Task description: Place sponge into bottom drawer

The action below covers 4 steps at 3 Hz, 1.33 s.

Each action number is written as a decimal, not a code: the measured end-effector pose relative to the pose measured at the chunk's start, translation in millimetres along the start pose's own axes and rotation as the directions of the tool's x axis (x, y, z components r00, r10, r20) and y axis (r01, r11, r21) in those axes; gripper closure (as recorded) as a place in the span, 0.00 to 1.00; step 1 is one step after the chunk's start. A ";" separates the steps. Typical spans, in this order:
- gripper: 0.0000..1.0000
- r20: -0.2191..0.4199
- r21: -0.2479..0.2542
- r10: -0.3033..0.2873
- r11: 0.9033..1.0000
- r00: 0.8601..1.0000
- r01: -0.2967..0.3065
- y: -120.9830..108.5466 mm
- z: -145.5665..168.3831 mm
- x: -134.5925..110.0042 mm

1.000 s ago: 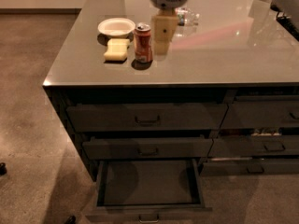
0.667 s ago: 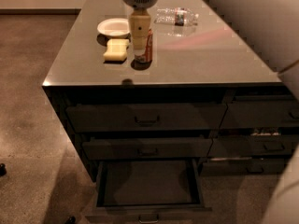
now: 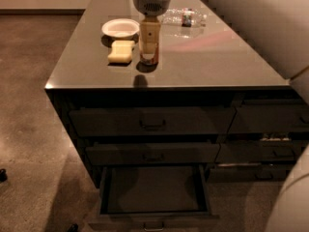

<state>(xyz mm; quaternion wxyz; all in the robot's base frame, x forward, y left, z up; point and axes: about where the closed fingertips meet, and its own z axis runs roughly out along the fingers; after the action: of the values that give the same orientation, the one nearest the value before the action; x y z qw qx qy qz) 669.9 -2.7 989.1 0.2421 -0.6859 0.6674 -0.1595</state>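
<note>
The pale yellow sponge lies on the grey counter top, just in front of the white bowl. The gripper hangs from above at the back middle of the counter, right of the sponge and apart from it. It stands in front of a red can, hiding most of it. The bottom drawer is pulled out at the foot of the cabinet, and its dark inner tray holds nothing that I can see.
A white bowl sits behind the sponge. A clear plastic bottle lies on its side at the back right. Two shut drawer fronts are above the open one. The pale robot arm fills the right side.
The gripper has moved left across the counter, from right of the red can to in front of it, closer to the sponge. The sponge, bowl and drawer have not moved.
</note>
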 end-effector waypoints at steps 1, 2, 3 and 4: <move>0.00 0.029 -0.025 -0.011 1.000 1.000 0.012 1.2 29.1 -26.4; 0.00 0.063 -0.023 -0.002 1.000 0.998 0.003 0.0 47.2 -49.3; 0.00 0.075 -0.019 0.001 1.000 0.997 0.001 -0.4 58.1 -68.0; 0.16 0.070 -0.027 0.013 1.000 0.997 -0.011 -1.8 80.2 -80.5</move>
<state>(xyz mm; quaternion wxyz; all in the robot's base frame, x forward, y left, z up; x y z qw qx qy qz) 710.2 86.8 931.8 0.2571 -0.6904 0.6645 -0.1249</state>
